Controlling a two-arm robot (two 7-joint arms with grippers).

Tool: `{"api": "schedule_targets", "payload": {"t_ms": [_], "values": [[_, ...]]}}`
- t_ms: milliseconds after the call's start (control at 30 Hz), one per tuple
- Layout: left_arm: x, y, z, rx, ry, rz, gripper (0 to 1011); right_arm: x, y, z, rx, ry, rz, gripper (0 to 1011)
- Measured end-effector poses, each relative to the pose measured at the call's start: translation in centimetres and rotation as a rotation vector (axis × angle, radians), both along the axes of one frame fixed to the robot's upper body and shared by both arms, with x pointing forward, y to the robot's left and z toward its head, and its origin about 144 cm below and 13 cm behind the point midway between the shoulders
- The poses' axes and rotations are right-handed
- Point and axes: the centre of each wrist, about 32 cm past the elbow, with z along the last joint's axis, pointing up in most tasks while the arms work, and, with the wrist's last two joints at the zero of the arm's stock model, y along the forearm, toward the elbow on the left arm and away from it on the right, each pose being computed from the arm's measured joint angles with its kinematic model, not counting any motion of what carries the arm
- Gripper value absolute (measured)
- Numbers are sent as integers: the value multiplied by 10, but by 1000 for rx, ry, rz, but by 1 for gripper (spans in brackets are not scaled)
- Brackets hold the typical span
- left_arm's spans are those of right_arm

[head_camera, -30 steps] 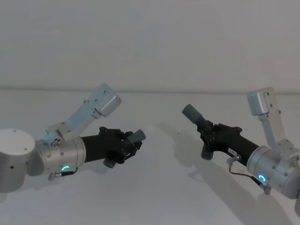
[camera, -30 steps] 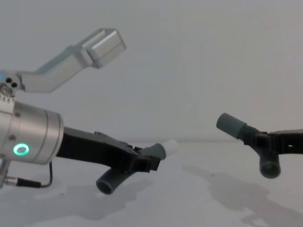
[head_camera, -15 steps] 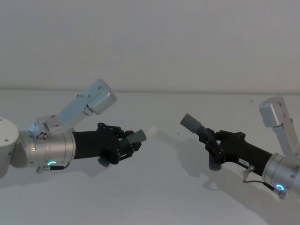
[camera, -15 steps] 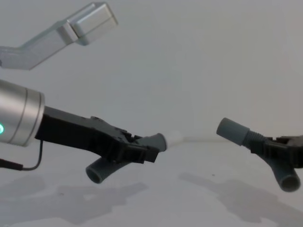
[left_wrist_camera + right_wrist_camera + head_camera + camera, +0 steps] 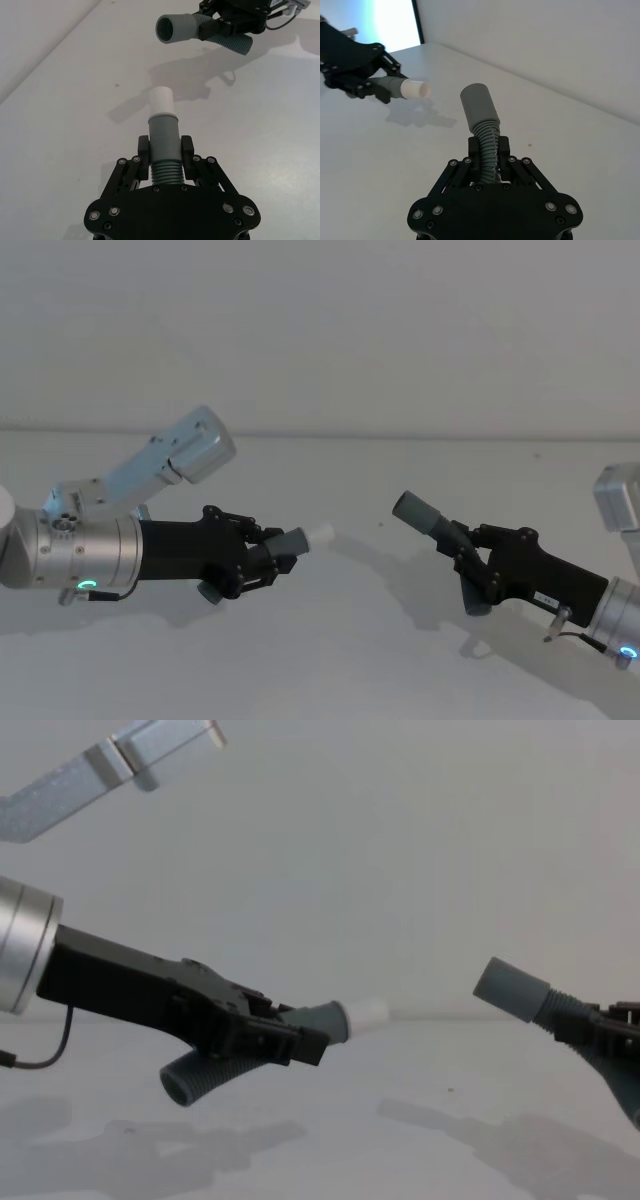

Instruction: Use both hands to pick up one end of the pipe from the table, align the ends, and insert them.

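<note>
Though apart, tipped hose (image 5: 293,541) toward socket hose (image 5: 413,509).

The light is soft, even and rather dim, and it comes from above. On the white table (image 5: 330,670) lie pale shadows with soft edges from the left gripper (image 5: 278,558), the right gripper (image 5: 464,552) and the pipes (image 5: 292,541) they hold. A bright patch (image 5: 395,25) glares in the right wrist view.

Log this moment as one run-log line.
left black gripper: shut on white-tipped grey ribbed hose; right black gripper: shut on grey ribbed socket-cuff hose; state: apart, not inserted
</note>
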Motion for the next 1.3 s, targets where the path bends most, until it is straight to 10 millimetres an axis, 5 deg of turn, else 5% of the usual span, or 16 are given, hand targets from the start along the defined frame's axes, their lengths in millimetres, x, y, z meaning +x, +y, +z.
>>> {"api": "schedule_targets", "payload": {"t_ms": [433,1300], "values": [[10,4,10,7,24,-76,357,2,-17,-3,-16,-68,138,190],[25,-8,21,16,116,-206,357,-3,-19,-10,-75,-165,248,191]]}}
